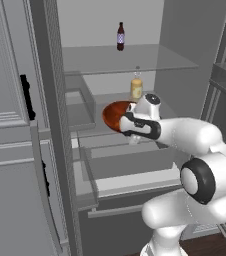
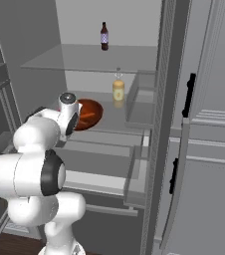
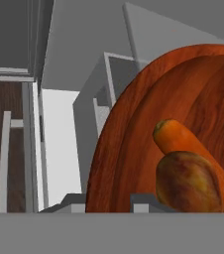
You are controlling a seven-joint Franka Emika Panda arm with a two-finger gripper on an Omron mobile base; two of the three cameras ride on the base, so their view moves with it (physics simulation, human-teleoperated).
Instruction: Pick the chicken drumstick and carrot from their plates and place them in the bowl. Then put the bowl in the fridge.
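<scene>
With the carrot and chicken drumstick already lying together inside it, the red-orange bowl hangs tilted at the mouth of the open fridge, the fingers pinching its rim, so what appears left is to set it down on the shelf and let go. The grey interior holds a dark bottle on the upper shelf and a yellow jar further back, with drawers below and dark wood floor underfoot.

Red-orange bowl centre frame in left base view, inside open grey fridge at middle shelf. Hand view lower right: carrot and drumstick inside bowl, touching.
</scene>
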